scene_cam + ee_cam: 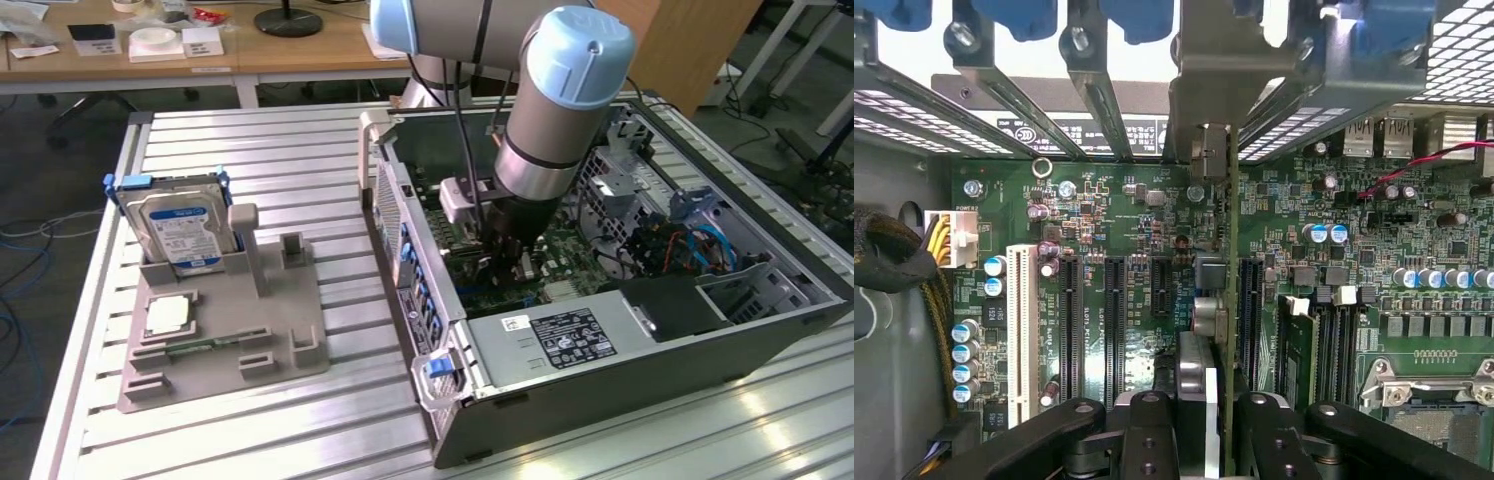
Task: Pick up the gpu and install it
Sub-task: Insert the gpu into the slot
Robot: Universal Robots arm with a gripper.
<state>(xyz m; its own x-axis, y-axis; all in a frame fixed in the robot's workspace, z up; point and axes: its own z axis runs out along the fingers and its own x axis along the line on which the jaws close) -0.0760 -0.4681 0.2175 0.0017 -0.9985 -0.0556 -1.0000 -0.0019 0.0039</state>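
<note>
Left of the open dark-grey computer case [587, 400], a grey plastic parts holder [220, 330] stands well apart, carrying a silver hard drive with a blue-white label [180, 232]. Inside the case, the black gripper [1204, 425] pinches the thin dark-green gpu card [1226, 300] edge-on above the green motherboard [1124, 230], apparently lined over a black slot. Pressing straight and level would seat it best. Room is tight: neighbouring black slots [1112, 320] and the case's rear brackets flank the card closely.
</note>
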